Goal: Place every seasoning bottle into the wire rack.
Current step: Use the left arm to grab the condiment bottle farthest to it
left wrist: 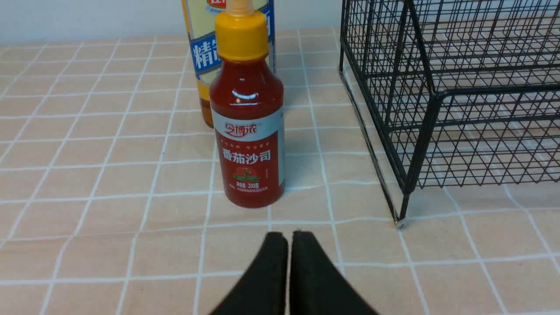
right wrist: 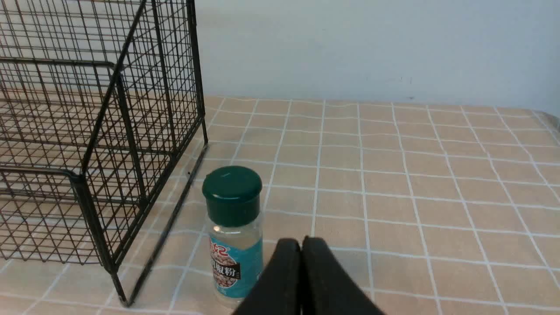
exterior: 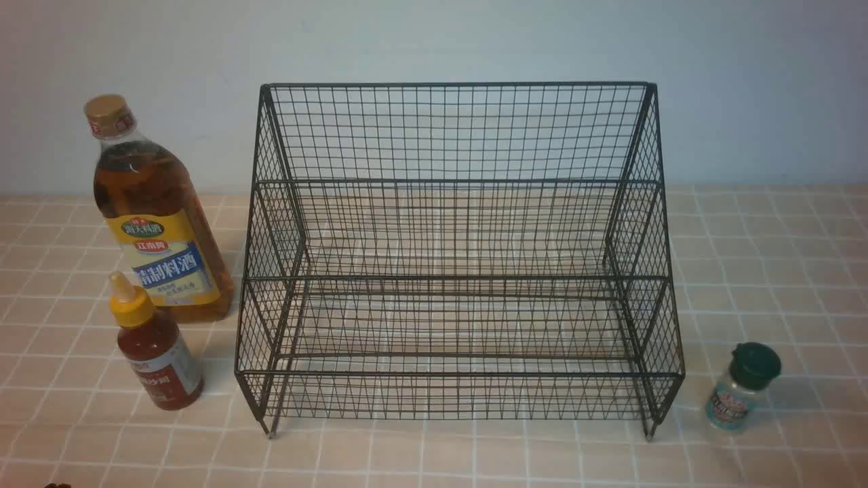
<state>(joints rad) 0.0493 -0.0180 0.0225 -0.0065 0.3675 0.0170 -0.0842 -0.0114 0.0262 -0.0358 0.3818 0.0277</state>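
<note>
Wire rack (exterior: 454, 278) stands mid-table on the tiled surface (exterior: 780, 257). To its left the tall amber bottle (exterior: 159, 224) is upright, with the red-sauce squeeze bottle (exterior: 157, 359) just in front of it. The tiny green-lidded shaker (exterior: 742, 390) stands alone to the right. The left gripper (left wrist: 288, 238) and right gripper (right wrist: 301, 243) are both pinched closed, holding nothing, each low in front of its nearest bottle.
</note>
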